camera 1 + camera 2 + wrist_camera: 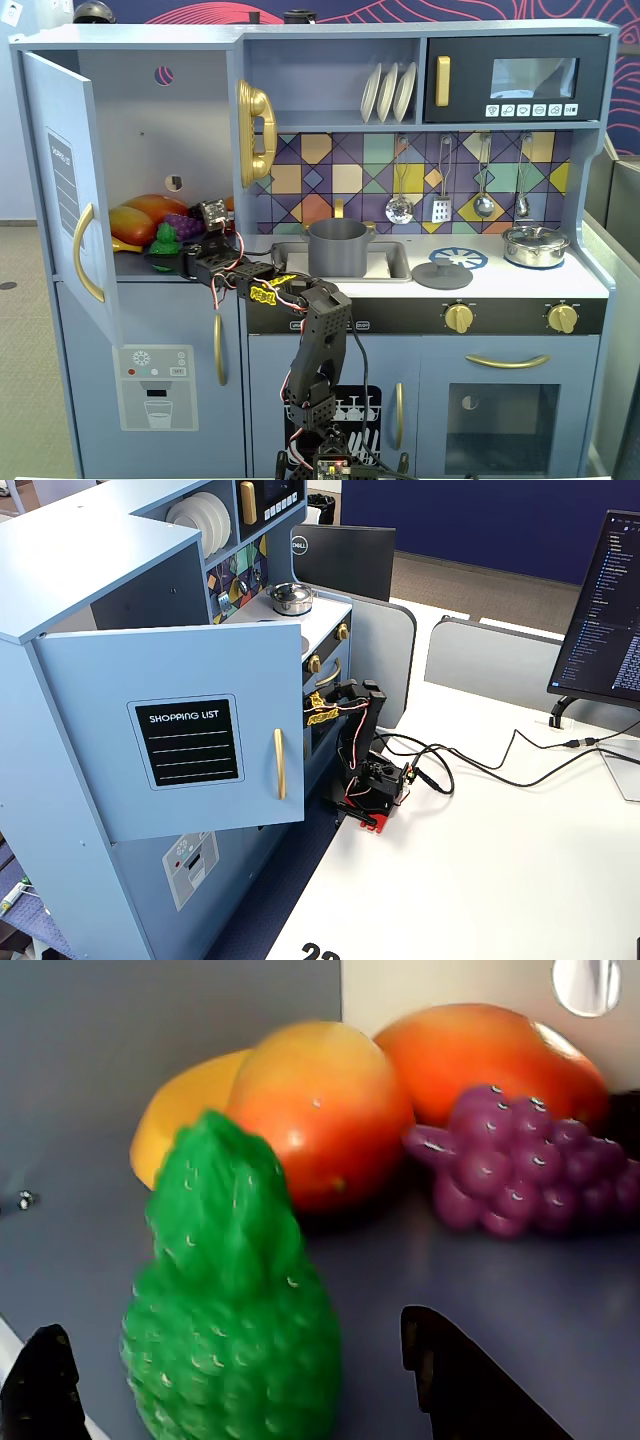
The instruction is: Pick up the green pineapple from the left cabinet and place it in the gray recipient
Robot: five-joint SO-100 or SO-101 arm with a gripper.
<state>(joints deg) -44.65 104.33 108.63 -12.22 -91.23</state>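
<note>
The green pineapple (235, 1320) stands upright on the shelf of the left cabinet (135, 120), whose blue door (65, 190) is swung open. In a fixed view the pineapple (165, 240) sits at the shelf's front. My gripper (240, 1365) is open, with one dark fingertip (45, 1385) left of the fruit and the other right of it, and a gap shows on both sides. In a fixed view the gripper (168, 262) reaches into the cabinet at the fruit's base. The gray recipient (337, 247) stands in the sink to the right.
Purple grapes (520, 1170) and orange-yellow fruits (320, 1100) lie behind the pineapple. A gold phone handset (255, 130) hangs on the cabinet's right wall. A shiny lidded pot (535, 245) and a gray lid (442, 274) are on the counter. In another fixed view the open door (190, 730) hides the gripper.
</note>
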